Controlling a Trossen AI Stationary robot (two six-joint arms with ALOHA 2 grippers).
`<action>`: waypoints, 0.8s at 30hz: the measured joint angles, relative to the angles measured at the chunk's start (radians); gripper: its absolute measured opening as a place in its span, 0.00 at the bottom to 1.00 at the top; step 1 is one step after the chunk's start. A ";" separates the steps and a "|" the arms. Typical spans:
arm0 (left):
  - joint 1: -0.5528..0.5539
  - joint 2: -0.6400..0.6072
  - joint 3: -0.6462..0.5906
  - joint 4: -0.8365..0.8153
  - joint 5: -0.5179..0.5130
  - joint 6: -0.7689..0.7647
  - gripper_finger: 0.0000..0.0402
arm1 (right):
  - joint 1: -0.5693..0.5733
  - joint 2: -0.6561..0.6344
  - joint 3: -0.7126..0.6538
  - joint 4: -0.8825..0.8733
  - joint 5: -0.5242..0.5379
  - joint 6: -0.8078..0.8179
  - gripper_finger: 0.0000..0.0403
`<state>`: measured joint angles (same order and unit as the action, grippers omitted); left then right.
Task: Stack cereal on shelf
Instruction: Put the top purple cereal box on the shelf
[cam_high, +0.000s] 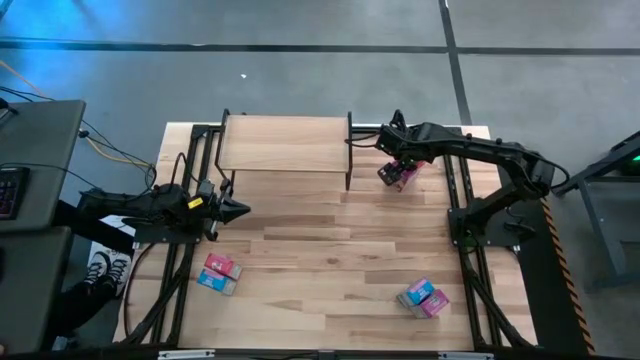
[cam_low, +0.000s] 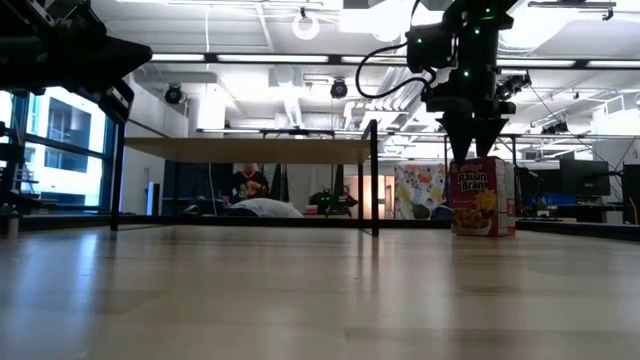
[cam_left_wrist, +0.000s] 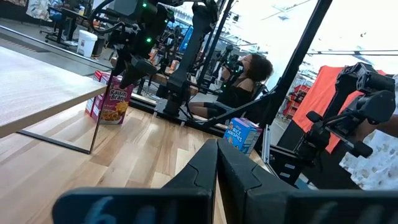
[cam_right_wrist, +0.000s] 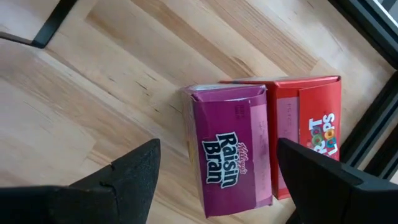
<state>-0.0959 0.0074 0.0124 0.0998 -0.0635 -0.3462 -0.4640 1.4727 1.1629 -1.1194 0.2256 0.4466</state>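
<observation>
Two boxes upright near desk's far right corner; right gripper (cam_right_wrist: 211, 180) poised above purple box (cam_right_wrist: 231, 149), jaws apart, straddling its narrow top; left jaws together.

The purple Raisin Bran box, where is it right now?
In the high view the Raisin Bran box stands on the table just right of the shelf, beside a red box.

Smooth light wood on the tabletop (cam_high: 330, 260) and the shelf (cam_high: 283, 143). Thin black metal legs. Shiny cardboard on the Raisin Bran box (cam_right_wrist: 231, 146).
</observation>
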 joint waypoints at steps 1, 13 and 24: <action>0.000 0.000 0.000 0.000 0.000 0.000 0.01 | 0.000 0.000 0.000 -0.001 0.000 0.000 0.73; 0.000 0.000 0.000 0.000 0.000 0.000 0.01 | 0.020 0.038 0.001 -0.007 -0.001 -0.028 0.73; 0.000 0.000 0.000 0.000 0.000 0.000 0.01 | 0.024 0.039 0.001 -0.007 0.009 -0.082 0.73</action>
<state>-0.0957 0.0073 0.0124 0.0998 -0.0634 -0.3465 -0.4404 1.5113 1.1641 -1.1260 0.2348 0.3644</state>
